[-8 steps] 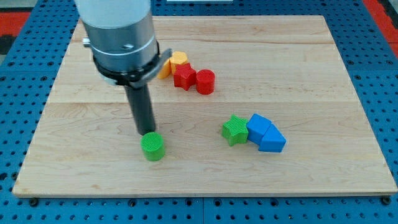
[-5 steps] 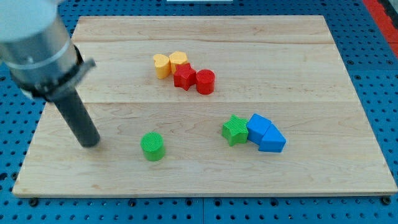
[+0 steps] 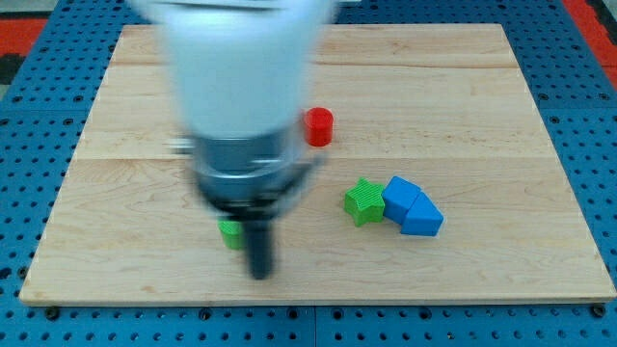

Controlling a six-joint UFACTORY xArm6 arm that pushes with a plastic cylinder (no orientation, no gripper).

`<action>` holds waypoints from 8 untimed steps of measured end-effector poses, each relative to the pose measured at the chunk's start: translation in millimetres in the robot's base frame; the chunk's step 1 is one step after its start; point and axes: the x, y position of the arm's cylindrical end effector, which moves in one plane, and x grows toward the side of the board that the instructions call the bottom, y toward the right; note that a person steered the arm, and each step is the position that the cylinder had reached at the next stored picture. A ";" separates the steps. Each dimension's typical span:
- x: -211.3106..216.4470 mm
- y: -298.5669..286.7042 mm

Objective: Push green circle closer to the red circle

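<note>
Low on the wooden board [image 3: 540, 193], near its bottom edge, my tip [image 3: 260, 274] sits at about 5 o'clock of the green circle [image 3: 228, 232], close beside it; contact unclear, arm is motion-blurred. No jaws on this rod, so nothing to open or close. Green circle mostly hidden behind the rod, only its left part shows. Red circle [image 3: 319, 126] lies well apart at roughly 1 o'clock from it. Green star [image 3: 363, 201] touches two blue blocks [image 3: 412, 206] at 3 o'clock.
</note>
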 end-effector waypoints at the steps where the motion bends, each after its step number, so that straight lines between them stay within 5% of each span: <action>1: -3.1 -89.0; 2: -18.6 -75.8; 4: -42.8 89.8; 5: -59.8 108.9; 6: -59.8 34.2; 8: -107.3 51.6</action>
